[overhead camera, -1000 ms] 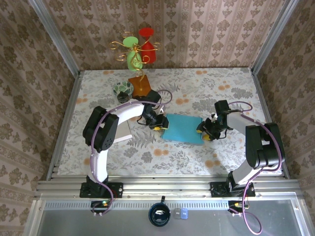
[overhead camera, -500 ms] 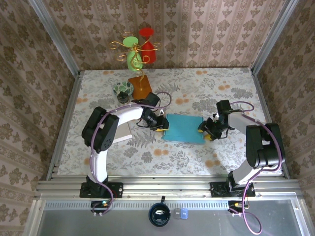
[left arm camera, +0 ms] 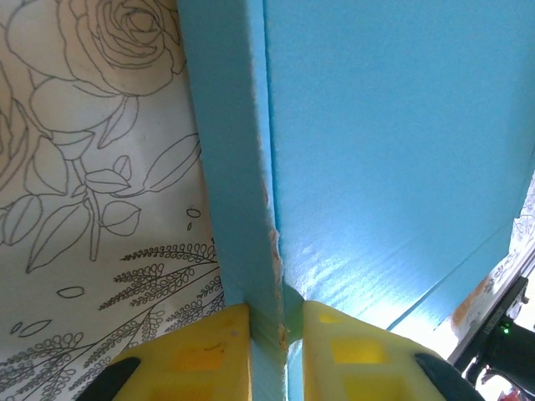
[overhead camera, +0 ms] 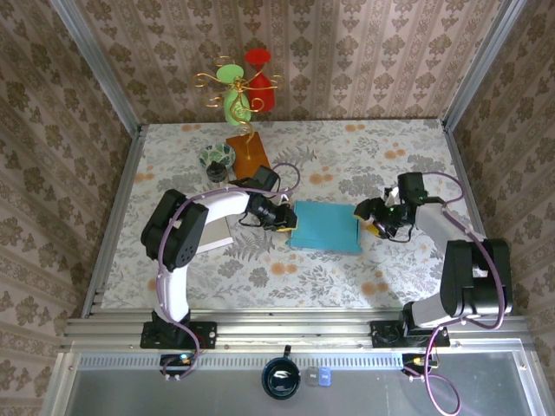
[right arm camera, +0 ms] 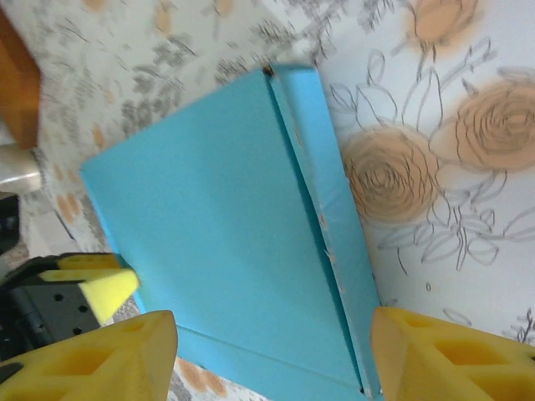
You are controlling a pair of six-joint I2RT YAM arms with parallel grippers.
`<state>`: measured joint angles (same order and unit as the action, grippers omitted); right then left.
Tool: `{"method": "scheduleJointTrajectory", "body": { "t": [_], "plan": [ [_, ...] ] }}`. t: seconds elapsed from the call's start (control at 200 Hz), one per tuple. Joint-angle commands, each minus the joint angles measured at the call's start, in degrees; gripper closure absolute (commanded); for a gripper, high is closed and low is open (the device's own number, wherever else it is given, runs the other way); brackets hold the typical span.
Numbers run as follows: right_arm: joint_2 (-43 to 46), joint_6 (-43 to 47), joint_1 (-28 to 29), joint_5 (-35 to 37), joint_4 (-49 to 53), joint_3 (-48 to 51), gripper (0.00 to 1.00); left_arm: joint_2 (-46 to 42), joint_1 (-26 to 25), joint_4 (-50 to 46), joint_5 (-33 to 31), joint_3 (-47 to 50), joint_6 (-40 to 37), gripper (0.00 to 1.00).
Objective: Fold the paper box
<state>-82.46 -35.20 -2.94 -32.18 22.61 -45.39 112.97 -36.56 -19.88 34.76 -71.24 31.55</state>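
Clamps box point(overhead camera: 325, 227) left flap in left gripper point(left arm camera: 276, 322), holds right gripper point(overhead camera: 373, 218) spread wide at box's right edge.

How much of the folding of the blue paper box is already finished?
Done: the blue paper box has standing side walls and its lid folded down. In hand: the left hand is shut on its left flap; the right hand is open beside the right edge. Left: tucking in and closing the lid.
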Motion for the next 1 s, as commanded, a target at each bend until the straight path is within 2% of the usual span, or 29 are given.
{"method": "scheduleJointTrajectory", "body": {
  "t": [0.0, 0.18, 0.62, 0.67, 0.805, 0.995],
  "plan": [
    [2.34, 3.04, -0.73, -0.55, -6.36, 3.75, 0.36, 0.82, 0.09, -1.49, -2.77, 2.12, 0.49, 0.81],
    [3.43, 8.01, -1.53, -4.71, -7.82, 4.97, 0.33, 1.11, 0.22, -0.84, -2.27, 2.25, 0.55, 0.83],
    [-3.27, 6.48, -1.54, -10.69, -15.29, 7.36, 0.26, 0.65, 4.53, 5.38, 1.71, 6.94, 2.47, 0.94],
    [-4.22, 6.09, -1.54, -11.86, -16.24, 7.33, 0.26, 1.01, 4.87, 5.33, 3.58, 6.77, 1.99, 0.95],
    [-7.32, 5.01, -0.90, -16.41, -19.13, 6.48, 0.26, 1.88, 5.31, 4.09, 3.64, 6.02, 0.88, 0.95],
    [-9.88, 4.11, 0.13, -17.52, -20.99, 6.10, 0.29, 2.43, 5.79, 4.15, 3.99, 5.50, 0.84, 0.95]
  ]
}}
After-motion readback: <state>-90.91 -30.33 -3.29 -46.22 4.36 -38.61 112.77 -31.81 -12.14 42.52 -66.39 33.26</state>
